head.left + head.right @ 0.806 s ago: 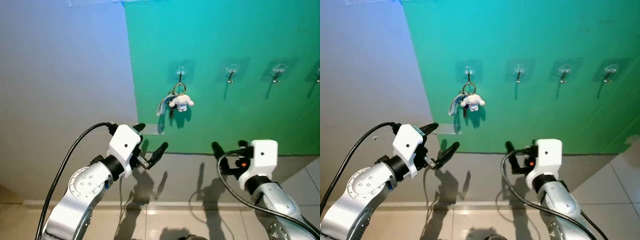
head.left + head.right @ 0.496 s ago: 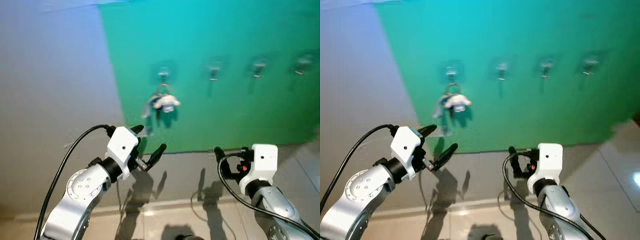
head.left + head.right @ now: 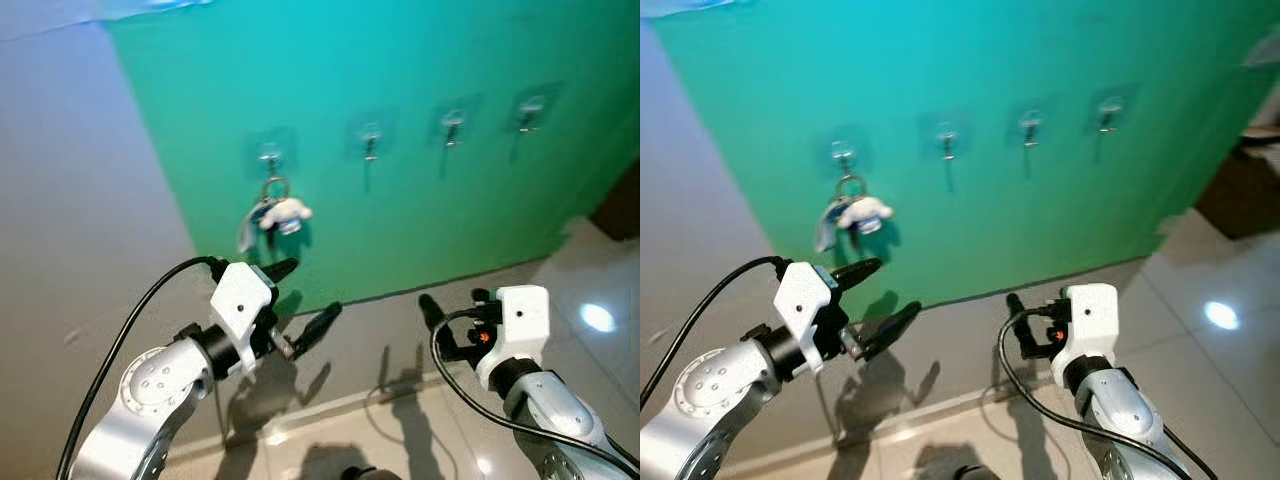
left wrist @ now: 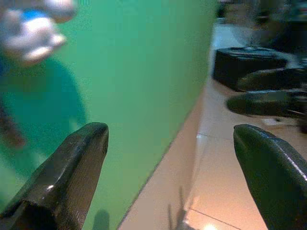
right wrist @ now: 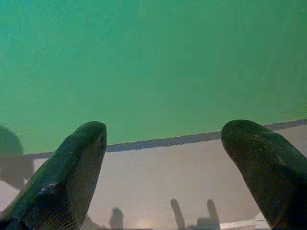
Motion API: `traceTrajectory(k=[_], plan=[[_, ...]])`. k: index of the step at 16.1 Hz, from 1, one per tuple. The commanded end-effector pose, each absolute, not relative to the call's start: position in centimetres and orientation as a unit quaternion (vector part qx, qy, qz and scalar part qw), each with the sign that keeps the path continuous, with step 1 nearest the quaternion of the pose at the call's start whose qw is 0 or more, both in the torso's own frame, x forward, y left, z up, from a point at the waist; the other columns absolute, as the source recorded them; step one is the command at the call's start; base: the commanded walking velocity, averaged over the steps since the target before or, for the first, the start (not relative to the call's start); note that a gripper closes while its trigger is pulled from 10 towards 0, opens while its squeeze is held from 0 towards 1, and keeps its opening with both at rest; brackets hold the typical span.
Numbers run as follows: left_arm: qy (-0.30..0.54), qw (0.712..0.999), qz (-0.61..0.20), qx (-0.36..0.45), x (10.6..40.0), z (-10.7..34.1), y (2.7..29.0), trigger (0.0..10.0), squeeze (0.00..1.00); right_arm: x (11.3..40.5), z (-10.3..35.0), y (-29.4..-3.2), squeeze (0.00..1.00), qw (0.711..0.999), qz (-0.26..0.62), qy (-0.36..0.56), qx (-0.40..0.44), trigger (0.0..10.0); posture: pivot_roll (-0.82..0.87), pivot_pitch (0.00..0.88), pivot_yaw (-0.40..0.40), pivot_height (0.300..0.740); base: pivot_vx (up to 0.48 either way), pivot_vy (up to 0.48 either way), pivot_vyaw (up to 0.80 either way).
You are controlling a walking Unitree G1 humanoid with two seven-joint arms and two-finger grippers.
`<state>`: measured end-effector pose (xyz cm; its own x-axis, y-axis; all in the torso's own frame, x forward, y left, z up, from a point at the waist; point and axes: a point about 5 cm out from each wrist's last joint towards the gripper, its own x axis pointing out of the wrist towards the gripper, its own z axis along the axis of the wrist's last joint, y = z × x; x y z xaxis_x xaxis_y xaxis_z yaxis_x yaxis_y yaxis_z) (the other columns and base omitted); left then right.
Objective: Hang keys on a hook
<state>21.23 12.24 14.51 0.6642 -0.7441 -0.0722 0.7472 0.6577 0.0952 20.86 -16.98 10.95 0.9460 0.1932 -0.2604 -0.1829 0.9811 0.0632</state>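
- The keys (image 3: 273, 212), a ring with a small white plush charm and a blue-grey tag, hang from the leftmost hook (image 3: 270, 156) on the green wall panel (image 3: 420, 240), near the panel's left edge where it meets the grey wall (image 3: 80, 200).
- The left gripper (image 3: 301, 297) floats below the keys and apart from them, fingers spread wide and holding nothing; in the left wrist view the charm is a pale blur (image 4: 33, 28) beyond one finger.
- Three more hooks run rightward along the upper part of the panel, the next one (image 3: 370, 134) bare like the rest.
- The right gripper (image 3: 1014, 322) sits low near the panel's bottom edge; its wrist view shows both fingers (image 5: 72, 167) wide apart, empty, facing the panel and the pale strip under it.
- Judged from this, the hanging itself looks done; what remains is to draw both arms clear without brushing the ring.
- Hard to make out: how many keys are on the ring, whether the ring sits fully in the hook's curve, and the dark objects on the floor in the left wrist view.
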Motion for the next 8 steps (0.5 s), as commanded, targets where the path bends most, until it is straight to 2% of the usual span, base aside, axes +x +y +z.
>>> traceTrajectory(k=[1, 4, 6, 8], plan=[[0.018, 0.901, -0.43, 0.053, 20.6, 14.7, 12.0, 10.0, 0.0, 20.9, 11.3, -16.8, 0.0, 0.986, 0.106, 0.128, 0.02, 10.0, -0.03, 0.0, 0.011, 0.74, 0.0, 0.0, -0.8], [0.04, 0.889, -0.453, 0.049, 19.7, 14.2, 12.1, 10.0, 0.0, 20.6, 10.8, -16.8, 0.0, 0.984, 0.106, 0.139, 0.015, 10.0, -0.03, 0.0, 0.013, 0.74, 0.0, 0.0, -0.79], [0.019, 0.911, -0.406, 0.07, 21.0, 14.5, 12.7, 10.0, 0.0, 20.5, 10.3, -17.2, 0.0, 0.985, 0.088, 0.15, 0.01, 10.0, -0.03, 0.0, 0.017, 0.74, 0.0, 0.0, -0.79], [0.017, 0.911, -0.403, 0.079, 21.4, 14.5, 12.8, 10.0, 0.0, 20.2, 10.3, -17.1, 0.0, 0.985, 0.084, 0.151, 0.013, 10.0, -0.04, 0.0, 0.029, 0.74, 0.0, 0.0, -0.79]])
